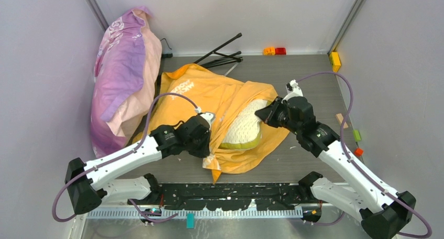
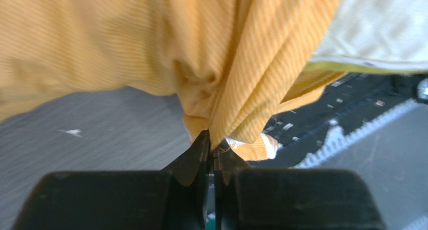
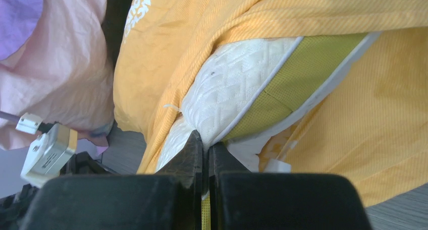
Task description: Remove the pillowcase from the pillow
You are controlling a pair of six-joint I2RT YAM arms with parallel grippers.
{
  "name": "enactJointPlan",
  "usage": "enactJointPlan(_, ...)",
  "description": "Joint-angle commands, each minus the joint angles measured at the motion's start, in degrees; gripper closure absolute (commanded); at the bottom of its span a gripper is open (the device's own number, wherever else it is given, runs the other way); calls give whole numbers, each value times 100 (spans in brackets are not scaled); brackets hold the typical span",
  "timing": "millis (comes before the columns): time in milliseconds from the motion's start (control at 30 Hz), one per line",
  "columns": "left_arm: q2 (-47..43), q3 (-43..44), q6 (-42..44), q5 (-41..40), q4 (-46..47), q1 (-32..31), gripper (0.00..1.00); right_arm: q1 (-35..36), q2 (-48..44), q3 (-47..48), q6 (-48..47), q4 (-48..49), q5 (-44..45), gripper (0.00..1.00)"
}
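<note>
Left hand (image 2: 212, 149) pinches bunched pillowcase (image 2: 126, 43), right hand (image 3: 206, 144) clamps pillow (image 3: 232, 83) corner. Both soft, limp; I'd grip at edges.

Pale walls (image 1: 47, 50) enclose a grey wood-grain counter (image 1: 314, 92). Beyond the left gripper (image 2: 212, 147), a floral pillow (image 1: 123, 76) leans on the wall near a black stand (image 1: 220, 53).

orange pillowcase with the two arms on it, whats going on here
Two robot arms are taking the pillowcase off a pillow. The left gripper is shut on a bunched edge of the orange fabric; the right gripper pinches the exposed corner of the white quilted pillow. Only that end is out, the rest sits inside the case.
</note>
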Motion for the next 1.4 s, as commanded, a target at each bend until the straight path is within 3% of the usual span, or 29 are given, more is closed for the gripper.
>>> enactJointPlan(0,44,-9,294,-929,-744,254,86,-30,-218,500,-205,511,269,100)
enactJointPlan(33,52,117,280,-965,-745,270,73,-32,-184,515,-177,535,74,100)
enactJointPlan(100,-17,484,296,-971,-771,266,57,-32,-67,541,-128,567,-402,100)
enactJointPlan(167,-179,853,483,-856,-717,256,46,-32,67,581,-97,568,-700,100)
enactJointPlan(233,-288,1276,839,-585,-725,218,39,-32,196,585,-52,590,-910,100)
enactJointPlan(367,-116,2470,1273,-584,-1253,-17,36,-28,502,542,96,888,-1508,97)
enactJointPlan(400,-23,2692,1333,-675,-1370,-110,35,-24,584,517,115,1045,-1740,88)
enactJointPlan(500,191,3095,1542,-918,-1426,-407,34,-32,775,504,257,1254,-2050,41)
enactJointPlan(600,423,3249,1594,-1024,-1242,-638,32,-32,807,700,248,421,-1222,26)
enactJointPlan(767,954,3422,1610,-1166,-880,-1158,31,-108,535,844,119,-1039,841,18)
enactJointPlan(967,1803,3739,1618,-1470,-598,-1643,28,-167,-186,258,376,-1803,2381,1)
enactJointPlan(1167,2349,3730,1498,-1493,-2,-1784,23,-361,-1487,-203,363,-2151,3504,0)
enactJointPlan(1367,3312,4285,1623,-1772,-73,-2078,21,-367,-2110,176,26,-2816,4535,1)
